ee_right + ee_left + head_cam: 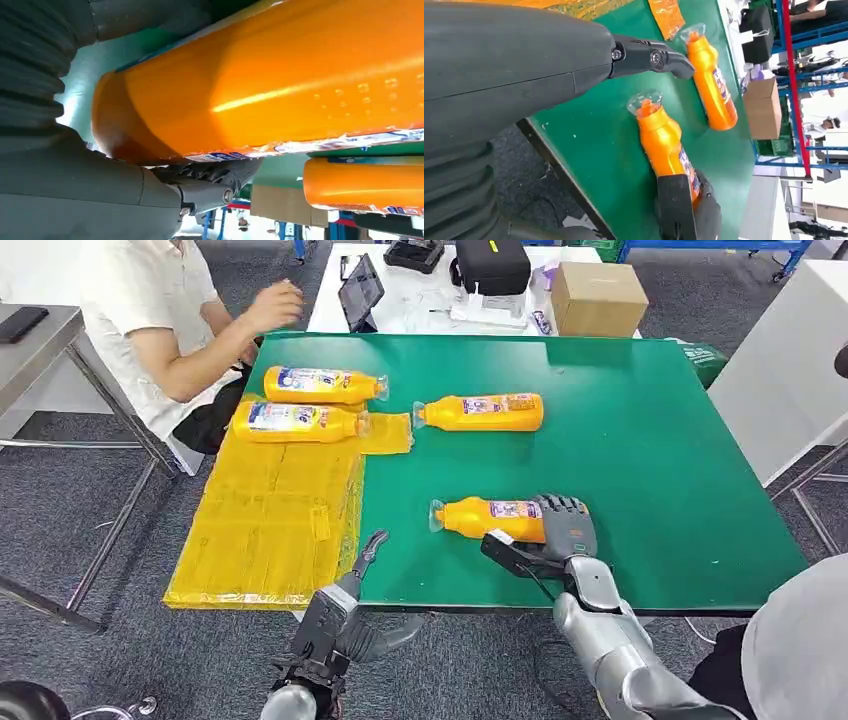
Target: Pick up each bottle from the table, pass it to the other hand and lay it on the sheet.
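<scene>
Right hand (pixel 556 532) wrapped around near orange plastic bottle (pixel 490 517) lying on green table (pixel 640 460); left hand (pixel 340 612) open, holding nothing.

head: high, down at table (pixel 650 470) | wrists: close, sideways, same table

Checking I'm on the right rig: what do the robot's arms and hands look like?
Both arms are silver metal with rounded segments. The right hand has a grey back and dark fingers, and a thin dark cable runs along its wrist. The left hand is dark grey with slim dark fingers. The wrist views show grey ribbed covers and thick grey thumbs.
</scene>
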Robot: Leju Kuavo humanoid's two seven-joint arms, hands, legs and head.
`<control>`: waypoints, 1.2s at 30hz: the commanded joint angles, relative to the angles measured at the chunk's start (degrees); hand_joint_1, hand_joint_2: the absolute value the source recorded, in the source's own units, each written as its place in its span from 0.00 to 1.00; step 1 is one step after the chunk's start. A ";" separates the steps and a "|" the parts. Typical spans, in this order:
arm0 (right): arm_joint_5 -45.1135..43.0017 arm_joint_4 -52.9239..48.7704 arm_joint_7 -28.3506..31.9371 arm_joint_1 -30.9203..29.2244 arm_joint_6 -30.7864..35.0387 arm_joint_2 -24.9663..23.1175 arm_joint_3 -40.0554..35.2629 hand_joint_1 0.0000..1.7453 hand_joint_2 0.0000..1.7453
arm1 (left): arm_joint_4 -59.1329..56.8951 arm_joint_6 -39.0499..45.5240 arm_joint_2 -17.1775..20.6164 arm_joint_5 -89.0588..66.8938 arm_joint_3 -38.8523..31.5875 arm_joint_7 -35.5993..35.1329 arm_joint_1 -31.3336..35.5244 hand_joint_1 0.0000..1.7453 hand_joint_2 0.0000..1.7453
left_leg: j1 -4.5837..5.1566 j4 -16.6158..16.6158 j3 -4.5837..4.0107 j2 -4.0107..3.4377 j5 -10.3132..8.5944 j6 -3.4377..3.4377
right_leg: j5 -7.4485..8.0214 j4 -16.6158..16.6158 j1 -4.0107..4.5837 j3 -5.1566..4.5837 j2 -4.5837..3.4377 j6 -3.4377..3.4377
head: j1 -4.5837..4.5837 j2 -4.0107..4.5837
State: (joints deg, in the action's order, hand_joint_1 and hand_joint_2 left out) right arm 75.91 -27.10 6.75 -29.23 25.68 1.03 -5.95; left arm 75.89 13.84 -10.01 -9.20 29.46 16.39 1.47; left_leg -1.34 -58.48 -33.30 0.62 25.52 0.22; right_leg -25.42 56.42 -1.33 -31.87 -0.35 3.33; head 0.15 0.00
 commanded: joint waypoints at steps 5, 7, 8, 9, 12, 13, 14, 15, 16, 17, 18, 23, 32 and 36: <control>-17.80 2.77 16.65 5.59 -4.19 -2.58 4.63 1.00 1.00 | -3.08 1.59 -0.22 5.85 -1.27 2.94 1.25 0.00 1.00 | -0.06 0.09 0.04 0.07 -0.05 -0.04 | 0.03 -0.14 0.08 0.12 0.14 -0.12 | 0.00 0.00; -23.61 0.24 21.25 6.07 -4.15 -4.17 5.86 1.00 1.00 | -3.51 2.52 -1.06 10.24 -2.56 2.68 1.18 0.00 1.00 | -0.08 0.12 0.03 -0.09 -0.07 -0.05 | 0.08 -0.17 0.11 0.07 -0.03 -0.16 | 0.02 0.00; -25.38 -1.21 22.22 6.37 -3.69 -4.90 5.34 1.00 1.00 | -4.35 3.15 -1.14 12.03 -2.72 2.72 1.36 0.00 1.00 | -0.06 0.09 0.03 -0.19 -0.02 -0.02 | 0.09 -0.11 0.08 0.07 -0.20 -0.13 | 0.02 0.00; -26.71 -2.31 22.37 6.65 -3.81 -5.21 4.89 1.00 1.00 | -4.77 3.53 -1.15 13.16 -2.72 3.06 1.42 0.00 1.00 | -0.08 0.17 -0.09 -0.27 -0.07 -0.01 | 0.19 -0.19 0.11 0.17 -0.30 -0.19 | 0.00 0.00; -36.14 -8.77 26.72 8.32 -4.98 -7.00 3.36 1.00 1.00 | -7.35 3.28 -1.41 23.65 -3.58 1.28 1.45 0.00 1.00 | -0.09 0.13 0.07 -0.47 -0.05 -0.01 | 0.25 -0.12 0.14 0.48 -0.49 -0.31 | -0.02 0.00; -40.06 -11.79 28.27 9.21 -5.12 -7.48 2.02 1.00 1.00 | -8.27 3.18 -1.10 28.07 -3.45 0.71 1.51 0.00 1.00 | -0.11 0.18 0.00 -0.50 -0.11 -0.03 | 0.31 -0.16 0.17 0.39 -0.49 -0.37 | 0.02 0.00; -40.97 -13.53 26.99 9.72 -5.16 -7.42 0.38 1.00 1.00 | -9.00 3.26 -0.63 29.24 -2.74 1.45 1.73 0.00 1.00 | -0.12 0.12 0.05 -0.50 -0.06 -0.01 | 0.26 -0.10 0.18 0.43 -0.52 -0.30 | 0.00 0.00; -41.10 -13.83 26.71 9.81 -5.13 -7.45 0.10 1.00 1.00 | -9.11 3.30 -0.57 29.39 -2.64 1.58 1.73 0.00 1.00 | -0.15 0.15 -0.06 -0.50 -0.11 -0.03 | 0.31 -0.12 0.22 0.32 -0.48 -0.35 | 0.00 0.00; -43.79 -16.05 26.98 10.59 -4.85 -7.24 -1.51 1.00 1.00 | -9.42 3.65 -0.22 31.26 -2.00 1.77 1.91 0.00 1.00 | -0.11 0.13 -0.01 -0.51 -0.08 -0.02 | 0.27 -0.07 0.17 0.34 -0.52 -0.31 | -0.02 0.00; -45.60 -17.37 27.13 11.08 -4.27 -7.02 -3.09 1.00 1.00 | -9.41 3.73 0.18 32.50 -1.24 1.71 2.06 0.00 1.00 | -0.11 0.15 -0.08 -0.43 -0.12 -0.04 | 0.28 -0.10 0.18 0.31 -0.43 -0.34 | 0.00 0.00; -45.86 -17.94 26.94 11.33 -4.12 -7.03 -3.58 1.00 1.00 | -9.29 3.73 0.27 32.74 -1.05 1.70 2.05 0.00 1.00 | -0.11 0.10 -0.07 -0.41 -0.08 -0.02 | 0.23 -0.05 0.16 0.33 -0.45 -0.29 | 0.00 0.00; -49.61 -19.89 27.41 12.56 -7.12 -7.86 -8.20 1.00 1.00 | -5.96 -0.68 1.44 35.53 1.59 2.51 1.69 0.00 1.00 | -0.10 0.08 -0.43 -0.44 -0.09 -0.04 | 0.22 -0.03 0.16 0.05 -0.50 -0.30 | 0.00 0.00; -49.69 -16.80 28.54 12.63 -10.66 -11.01 -19.02 1.00 1.00 | -4.34 0.50 1.52 25.95 4.32 6.82 3.96 0.00 1.00 | -0.11 0.04 -0.75 -0.42 -0.06 0.00 | 0.19 0.04 0.16 -0.26 -0.50 -0.30 | -0.02 0.00; -48.50 -17.14 29.10 13.11 -10.43 -12.10 -22.60 1.00 1.00 | -6.23 1.03 0.56 26.03 3.13 6.60 4.72 0.00 1.00 | -0.10 0.03 -0.83 -0.44 -0.06 0.01 | 0.20 0.05 0.14 -0.36 -0.56 -0.22 | -0.02 0.00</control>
State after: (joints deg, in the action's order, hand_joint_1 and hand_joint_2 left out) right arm 26.29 -45.62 35.14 -16.02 15.52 -9.62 -18.72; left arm 72.81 13.81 -10.40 17.60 31.38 22.99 2.97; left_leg -1.44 -58.47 -34.17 0.23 25.47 0.29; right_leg -25.23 56.49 -1.21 -32.25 -0.93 3.21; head 0.13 0.00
